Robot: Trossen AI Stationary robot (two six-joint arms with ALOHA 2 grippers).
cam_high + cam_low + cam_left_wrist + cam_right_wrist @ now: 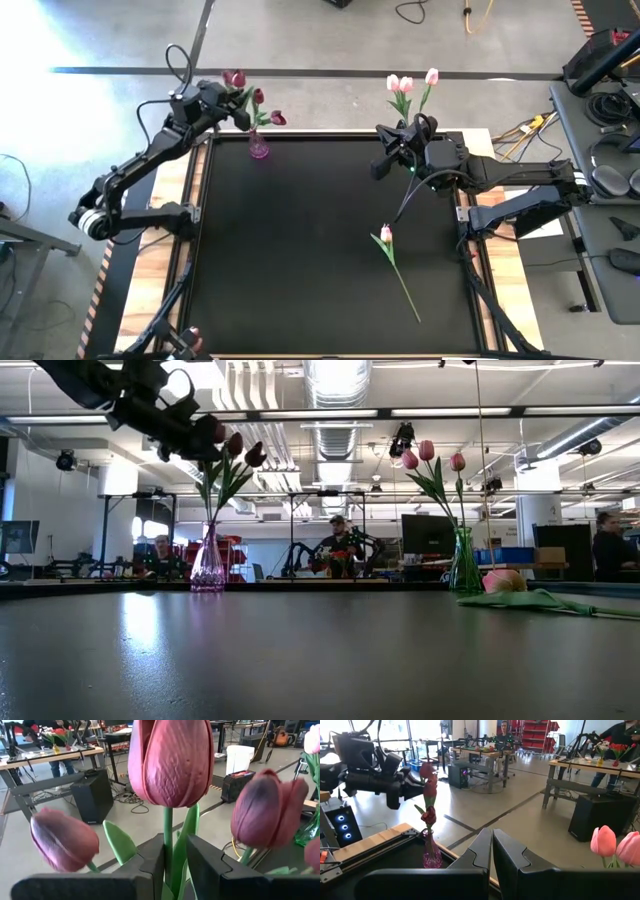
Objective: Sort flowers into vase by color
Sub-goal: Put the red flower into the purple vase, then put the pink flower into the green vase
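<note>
Left gripper (pixel 240 108) was opening around a magenta tulip (pixel 171 760) stem above the purple vase (pixel 259 147); right gripper (pixel 385 160) sat closed, empty, near the green vase (pixel 463 565). One pink tulip (pixel 386 234) lay on the table (pixel 300 250).

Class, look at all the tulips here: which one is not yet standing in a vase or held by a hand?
The pale pink tulip lying flat on the black table, right of centre. The others stand in the two vases.

The left gripper's fingers (pixel 150 865) are crowded on both sides by magenta tulips (pixel 265 810); beneath them stands the pink vase (pixel 258 146).
</note>
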